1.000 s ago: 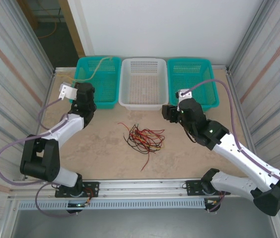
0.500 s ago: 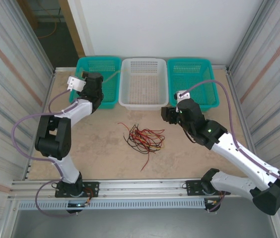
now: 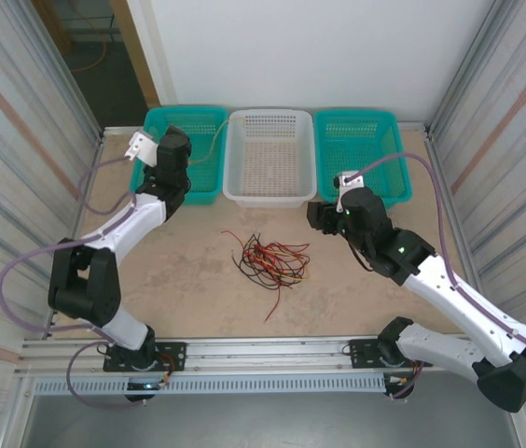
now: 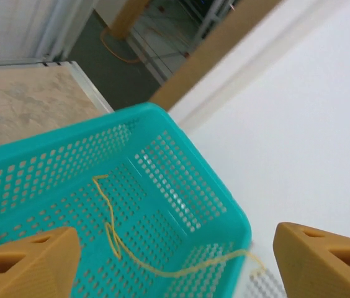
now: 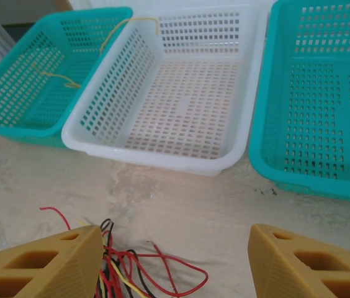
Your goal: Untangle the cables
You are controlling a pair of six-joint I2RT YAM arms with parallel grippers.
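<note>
Cables sit in two places: at the left, one yellow strand (image 4: 110,231) lies curled on the floor of the left teal basket (image 3: 151,126), one end arching over the rim it shares with the white basket (image 3: 271,114). The left gripper (image 4: 175,248) hangs above that teal basket, fingers spread wide with nothing between them. On the bare table (image 3: 188,280), near the middle, the other cables (image 3: 270,259), red, black and yellow, rest in a loose tangle. Just right of it, the right gripper (image 5: 174,248) hovers high with parted fingers, holding nothing. The right teal basket (image 3: 394,126) stands at the far right.
</note>
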